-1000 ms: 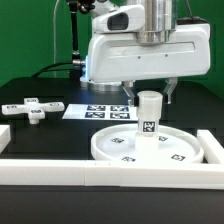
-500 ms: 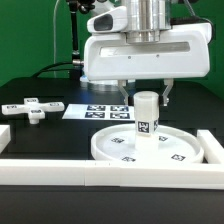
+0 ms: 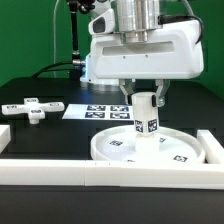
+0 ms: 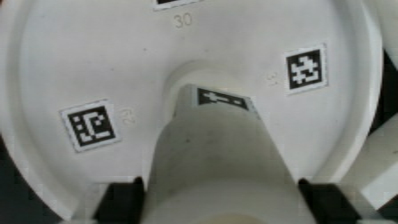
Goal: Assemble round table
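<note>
While the tool (image 3: 146, 98) pinches the leg (image 3: 147, 124) upright at the centre of the disc (image 3: 112, 150), foot (image 3: 33, 108) well apart on the surface (image 3: 45, 135), we list one risk: a tilted leg jamming, or the disc sliding.

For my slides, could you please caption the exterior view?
Gripper closed on the upright cylinder leg standing on the round disc; cross-shaped foot lies apart, toward the exterior view's left.

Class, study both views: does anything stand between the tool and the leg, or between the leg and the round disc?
Nothing visible does. The tool is shut on the leg, which stands on the disc; the cross-shaped foot lies well off at the exterior view's left.
</note>
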Robot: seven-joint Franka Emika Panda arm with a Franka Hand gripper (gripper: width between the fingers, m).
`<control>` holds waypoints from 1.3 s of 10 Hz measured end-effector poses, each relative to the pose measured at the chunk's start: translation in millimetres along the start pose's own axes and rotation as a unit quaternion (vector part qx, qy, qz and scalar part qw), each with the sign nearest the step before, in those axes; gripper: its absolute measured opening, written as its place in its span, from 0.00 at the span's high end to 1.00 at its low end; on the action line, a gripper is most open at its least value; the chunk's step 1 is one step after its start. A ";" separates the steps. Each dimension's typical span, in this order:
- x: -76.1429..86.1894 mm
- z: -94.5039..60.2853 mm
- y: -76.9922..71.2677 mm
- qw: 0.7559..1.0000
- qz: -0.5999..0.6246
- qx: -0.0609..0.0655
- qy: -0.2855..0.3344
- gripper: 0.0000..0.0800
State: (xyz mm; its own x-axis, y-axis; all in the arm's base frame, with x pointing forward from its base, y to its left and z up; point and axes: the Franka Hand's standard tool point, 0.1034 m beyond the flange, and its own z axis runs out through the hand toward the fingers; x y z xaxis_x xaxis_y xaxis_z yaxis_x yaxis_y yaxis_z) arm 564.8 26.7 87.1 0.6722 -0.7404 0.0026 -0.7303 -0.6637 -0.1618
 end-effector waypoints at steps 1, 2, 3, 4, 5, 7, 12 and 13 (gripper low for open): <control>0.8 0.1 1.1 0.999 0.047 0.003 -0.002 0.49; 1.4 0.1 2.0 0.997 0.081 0.004 -0.004 0.49; 1.4 0.1 2.2 0.995 0.099 0.005 -0.005 0.49; -0.1 0.5 1.9 0.988 0.156 0.005 -0.009 0.49; -1.1 0.6 1.5 0.984 0.179 0.004 -0.010 0.49; -6.8 1.5 -1.2 0.964 0.266 0.005 -0.018 0.49; -11.1 2.4 -3.5 0.953 0.300 0.010 -0.032 0.28; -12.2 2.3 -4.7 0.964 0.262 0.003 -0.039 0.21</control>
State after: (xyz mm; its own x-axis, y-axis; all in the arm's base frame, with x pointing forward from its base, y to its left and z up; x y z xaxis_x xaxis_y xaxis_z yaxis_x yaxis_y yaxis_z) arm 560.2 39.2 85.6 0.2186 -0.9632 -0.1561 -0.9715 -0.1999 -0.1271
